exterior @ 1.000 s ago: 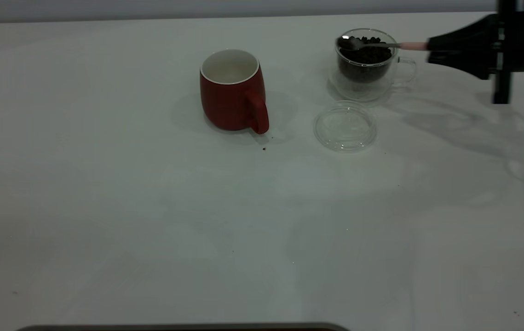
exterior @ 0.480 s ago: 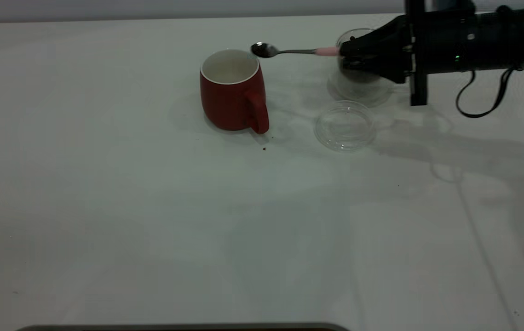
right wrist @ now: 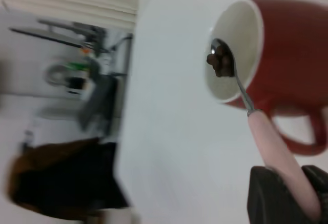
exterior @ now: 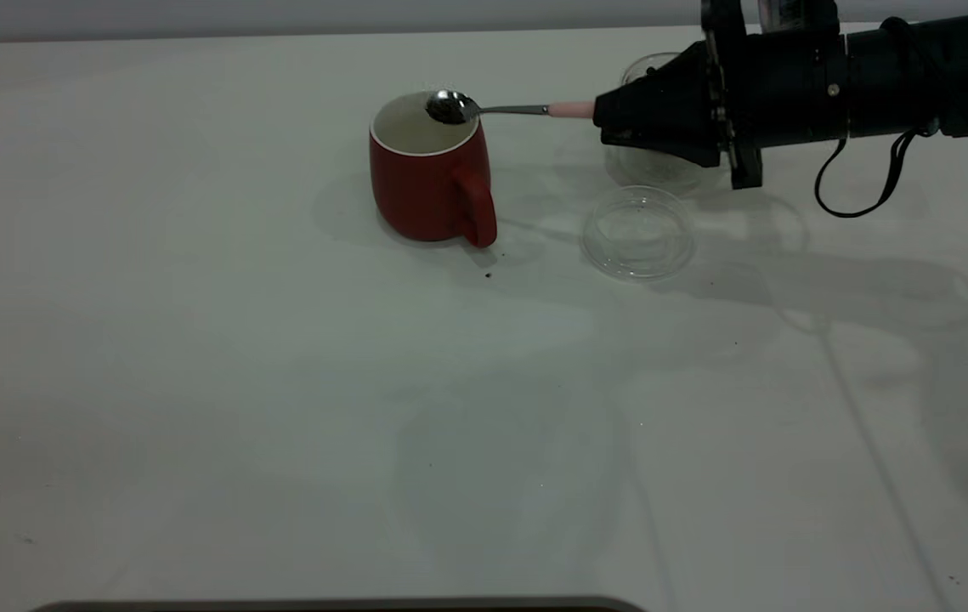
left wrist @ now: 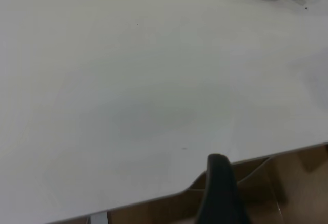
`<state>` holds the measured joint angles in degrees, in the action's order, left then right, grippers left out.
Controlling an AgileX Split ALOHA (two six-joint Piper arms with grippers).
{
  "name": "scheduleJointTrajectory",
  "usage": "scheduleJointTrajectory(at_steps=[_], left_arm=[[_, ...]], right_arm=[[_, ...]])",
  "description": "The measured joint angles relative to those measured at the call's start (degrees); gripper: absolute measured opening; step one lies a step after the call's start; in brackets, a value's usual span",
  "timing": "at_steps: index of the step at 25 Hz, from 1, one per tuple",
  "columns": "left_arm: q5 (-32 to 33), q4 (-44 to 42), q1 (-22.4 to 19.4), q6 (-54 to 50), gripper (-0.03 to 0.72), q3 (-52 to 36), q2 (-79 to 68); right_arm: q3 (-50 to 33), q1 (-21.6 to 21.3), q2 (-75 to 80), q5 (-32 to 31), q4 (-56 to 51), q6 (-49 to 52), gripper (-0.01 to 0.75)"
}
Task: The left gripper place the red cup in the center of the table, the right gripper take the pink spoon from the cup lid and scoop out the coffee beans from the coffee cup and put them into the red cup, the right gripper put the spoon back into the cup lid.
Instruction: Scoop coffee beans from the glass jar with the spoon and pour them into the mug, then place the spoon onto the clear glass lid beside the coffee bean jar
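Counting one red cup (exterior: 430, 170), one spoon (exterior: 484, 109)

A lab-style robot workspace. A plain white table (exterior: 280, 408) fills the view, bare wall (exterior: 280, 13) behind. Blurred equipment clutters the room (right wrist: 77, 75) beyond the table's edge.

right arm: reaches level in from the surface's far right edge | right tool (exterior: 611, 119): clamped on spoon handle | left tool (left wrist: 220, 193): parked at near edge, off the surface

White table (exterior: 280, 382); grey wall (exterior: 280, 15) behind; brown floor (left wrist: 302, 178) below edge.
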<state>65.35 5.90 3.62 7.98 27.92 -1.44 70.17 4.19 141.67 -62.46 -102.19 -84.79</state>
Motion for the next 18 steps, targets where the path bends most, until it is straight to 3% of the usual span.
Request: scheduleJointTrajectory(at_steps=[6,10,13,18], left_arm=[[0.0,0.0,0.0,0.0,0.586,0.0,0.0],[0.0,0.0,0.0,0.0,0.586,0.0,0.0],[0.0,0.0,0.0,0.0,0.586,0.0,0.0],[0.0,0.0,0.0,0.0,0.586,0.0,0.0]], right_arm=[[2.3,0.0,0.0,2.0,0.0,-16.8,0.112],[2.7,0.0,0.0,3.6,0.0,-21.6,0.112],[2.7,0.0,0.0,2.8,0.0,-21.4,0.111],[2.3,-1.6,-0.3,-2.3,0.8,-12.1,0.111]])
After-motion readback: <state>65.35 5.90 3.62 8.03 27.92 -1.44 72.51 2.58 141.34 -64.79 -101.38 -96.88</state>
